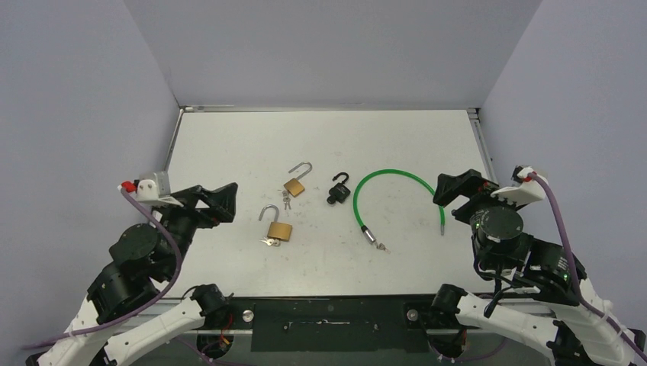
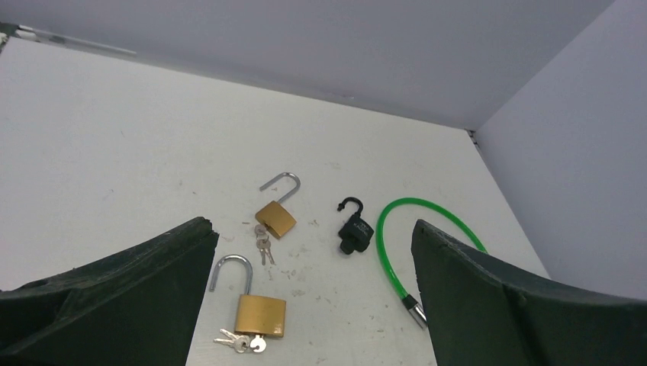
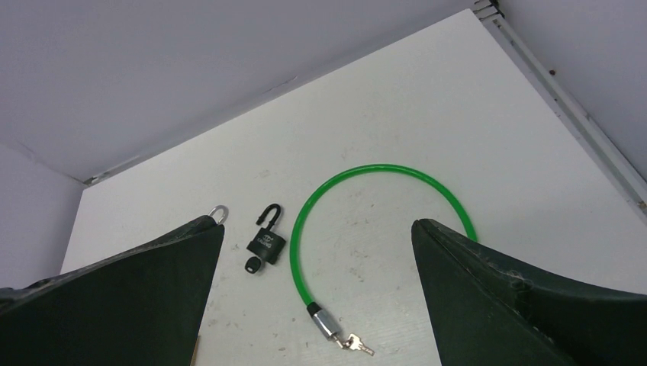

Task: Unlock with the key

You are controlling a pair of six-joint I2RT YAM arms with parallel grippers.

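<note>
A: Four locks lie on the white worktop (image 1: 229,130), and each looks undone. The small black padlock (image 1: 339,191) has its shackle up. So does the brass padlock (image 1: 294,186) just left of it, and the second brass padlock (image 1: 279,231), left of it and nearer the arms (image 1: 137,259). The green cable lock (image 3: 374,167), just right of it, lies with both ends free.

B: Which step, then?

A: The last, I'd judge. The left tool (image 1: 217,200), well left of the black padlock, and the right tool (image 1: 452,197), well right of it, both have their fingers apart and hold nothing.

B: Next move?

A: Probably just parking clear. If one lock proves shut, its tiny key needs a fine pinch.

B: And the views?

A: The left wrist shows the key bunches (image 2: 243,343) at both brass padlocks. The right wrist shows the keys (image 3: 355,345) at the cable's metal end. Only the top view shows both arms.
</note>
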